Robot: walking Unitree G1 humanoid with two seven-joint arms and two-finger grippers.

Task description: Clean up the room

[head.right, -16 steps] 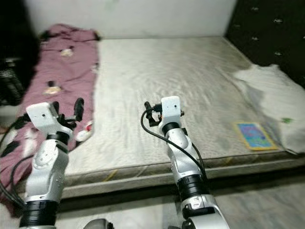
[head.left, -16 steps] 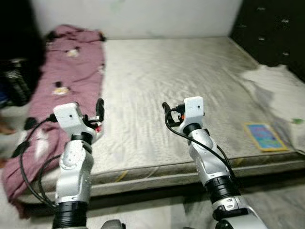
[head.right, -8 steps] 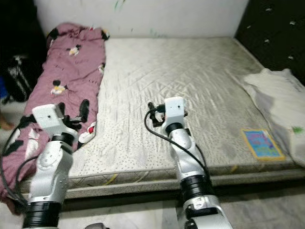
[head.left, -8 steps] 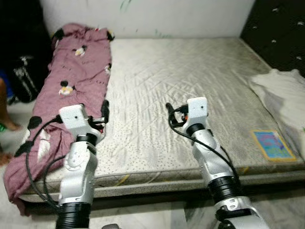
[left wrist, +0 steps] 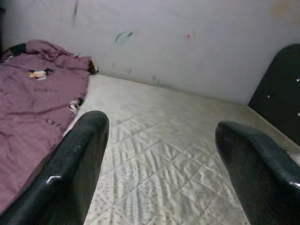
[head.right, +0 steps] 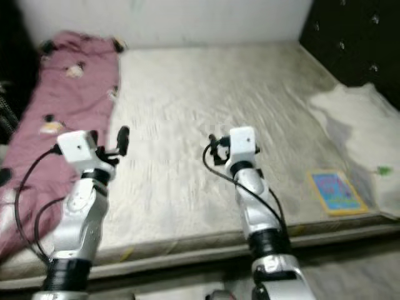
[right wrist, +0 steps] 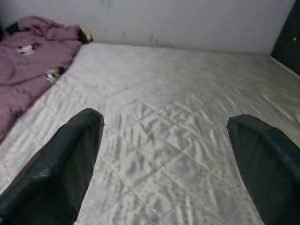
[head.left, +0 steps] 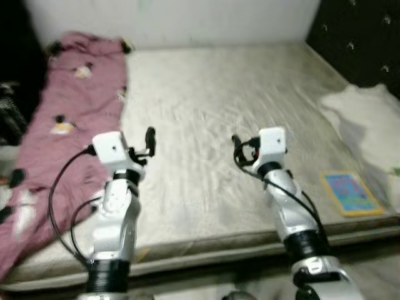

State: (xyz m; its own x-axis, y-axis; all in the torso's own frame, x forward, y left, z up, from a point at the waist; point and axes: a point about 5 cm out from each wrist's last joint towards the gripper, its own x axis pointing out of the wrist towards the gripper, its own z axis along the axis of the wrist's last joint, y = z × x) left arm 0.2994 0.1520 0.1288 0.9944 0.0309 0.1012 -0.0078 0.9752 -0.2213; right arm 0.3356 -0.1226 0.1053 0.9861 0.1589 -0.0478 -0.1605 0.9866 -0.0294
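A mauve blanket (head.left: 59, 119) with cartoon prints lies crumpled along the left side of the bare grey mattress (head.left: 206, 100) and hangs over its near left edge. A small colourful book (head.left: 350, 192) lies flat near the mattress's front right corner. Beside it a white cloth (head.left: 369, 115) is heaped on the right side. My left gripper (head.left: 147, 141) hovers open over the mattress just right of the blanket, holding nothing. My right gripper (head.left: 238, 147) hovers open above the middle of the mattress, also holding nothing. In the wrist views both pairs of fingers (left wrist: 79, 164) (right wrist: 70, 159) stand wide apart.
A black padded headboard (head.left: 356, 31) rises at the right and a pale wall (head.left: 175, 19) runs behind the bed. Dark things (head.left: 9, 115) stand on the floor at the far left. The mattress's front edge (head.left: 206, 250) crosses beneath my forearms.
The whole picture has shifted and blurred, so the camera has moved. Both arms keep the same raised pose with open fingers. Nothing on the bed has moved.
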